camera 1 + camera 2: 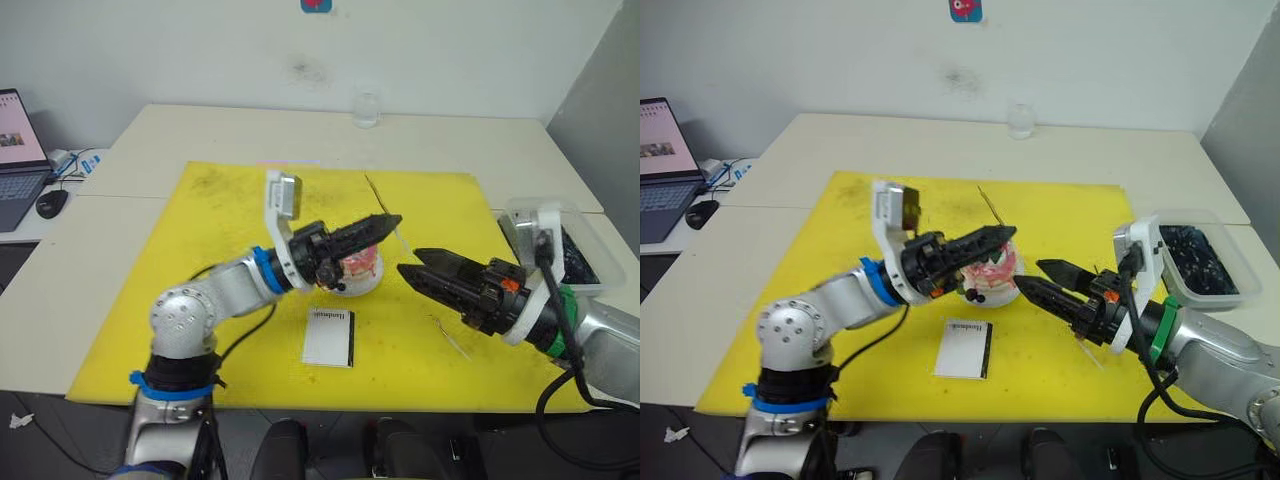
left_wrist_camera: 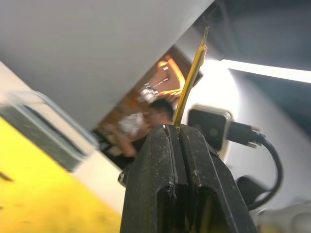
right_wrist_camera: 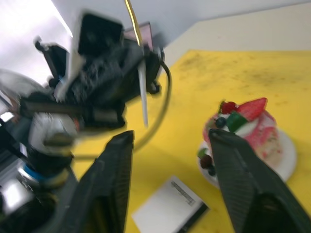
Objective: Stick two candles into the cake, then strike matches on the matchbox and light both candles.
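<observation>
left gripper [image 2: 176, 128]: jaws pressed on 1 thin pale golden wiry candle [image 2: 190, 77], held above the small pink-and-white cake [image 1: 992, 270] on its plate. candle likely light, bendable; grip near the middle. right gripper [image 3: 170, 138]: jaws spread, beside cake. flat white matchbox [image 1: 329, 338] nearby.

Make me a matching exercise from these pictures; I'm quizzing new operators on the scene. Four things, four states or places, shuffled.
Things:
1. left tool
2. right tool
3. matchbox
4. cake

States or places:
A. lies flat on the yellow mat, nearer the robot than the cake
B. shut on a candle
C. sits on a white plate
D. fingers apart, holding nothing

Pairs: 1-B, 2-D, 3-A, 4-C
</observation>
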Robot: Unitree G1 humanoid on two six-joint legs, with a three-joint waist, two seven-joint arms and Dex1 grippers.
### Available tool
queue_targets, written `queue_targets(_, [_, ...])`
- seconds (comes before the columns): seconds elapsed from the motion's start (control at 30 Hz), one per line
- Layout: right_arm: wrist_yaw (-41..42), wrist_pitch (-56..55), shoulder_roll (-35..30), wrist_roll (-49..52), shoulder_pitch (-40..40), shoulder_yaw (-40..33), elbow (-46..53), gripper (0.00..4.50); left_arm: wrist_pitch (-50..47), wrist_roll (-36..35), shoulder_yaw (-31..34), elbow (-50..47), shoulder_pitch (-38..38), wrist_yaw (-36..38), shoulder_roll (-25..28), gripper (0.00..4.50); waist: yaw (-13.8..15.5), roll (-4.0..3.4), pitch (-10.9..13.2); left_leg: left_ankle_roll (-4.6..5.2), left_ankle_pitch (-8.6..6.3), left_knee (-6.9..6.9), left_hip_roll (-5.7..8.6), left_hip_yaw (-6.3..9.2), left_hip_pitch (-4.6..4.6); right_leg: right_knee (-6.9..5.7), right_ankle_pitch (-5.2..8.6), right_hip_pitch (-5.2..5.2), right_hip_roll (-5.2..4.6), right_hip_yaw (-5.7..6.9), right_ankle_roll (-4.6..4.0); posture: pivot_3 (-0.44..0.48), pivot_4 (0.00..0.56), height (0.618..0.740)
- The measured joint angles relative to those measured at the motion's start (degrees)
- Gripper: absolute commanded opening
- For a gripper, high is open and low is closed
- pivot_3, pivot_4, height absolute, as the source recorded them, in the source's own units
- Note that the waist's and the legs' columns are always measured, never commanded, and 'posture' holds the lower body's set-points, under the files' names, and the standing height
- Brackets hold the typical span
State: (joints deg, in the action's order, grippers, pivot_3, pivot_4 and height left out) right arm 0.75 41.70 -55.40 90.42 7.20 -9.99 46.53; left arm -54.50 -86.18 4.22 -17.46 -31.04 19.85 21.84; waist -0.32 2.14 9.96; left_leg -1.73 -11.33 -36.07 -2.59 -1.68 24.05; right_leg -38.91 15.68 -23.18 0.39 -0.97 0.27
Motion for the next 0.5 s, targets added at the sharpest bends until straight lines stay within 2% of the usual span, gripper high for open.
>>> queue_targets(0.07, [2.8, 1.29, -2.51, -5.42, 0.11, 0.08, 0.34, 4.29, 1.51, 6.55, 0.56, 0.01, -1.45, 3.26, 5.72, 0.0, 0.0, 0.0, 0.0, 0.0, 0.0, 0.05, -0.02, 0.01, -0.01, 0.02, 0.02, -0.02, 0.02, 0.02, -0.03, 0.0, 0.15, 0.74])
queue_targets(0.1, [4.25, 1.56, -3.02, -7.93, 0.37, 0.37, 0.55, 4.47, 3.18, 10.75, 0.67, 0.13, -1.84, 5.43, 8.0, 0.0, 0.02, 0.0, 0.0, 0.0, 0.0, 0.06, -0.02, 0.01, -0.01, 0.02, 0.04, -0.02, 0.02, 0.02, -0.07, 0.0, 0.15, 0.74])
queue_targets(0.27, [9.53, 2.66, -4.71, -17.53, 3.13, 3.54, 1.77, 4.47, 13.55, 29.99, -1.46, 3.43, -1.42, 15.39, 14.41, 0.0, 0.09, -0.01, 0.01, -0.01, -0.01, 0.1, -0.11, 0.0, 0.07, 0.15, 0.07, -0.05, -0.06, 0.04, -0.12, 0.0, 0.15, 0.74])
queue_targets(0.5, [12.75, 5.23, -5.75, -23.13, 5.0, 5.73, 3.12, 4.47, 21.52, 42.09, -4.88, 7.16, 1.99, 24.29, 13.65, 0.0, 0.18, 0.03, 0.03, 0.0, -0.01, 0.08, -0.15, 0.02, 0.32, 0.25, 0.06, -0.14, -0.46, 0.11, -0.08, 0.0, 0.15, 0.74])
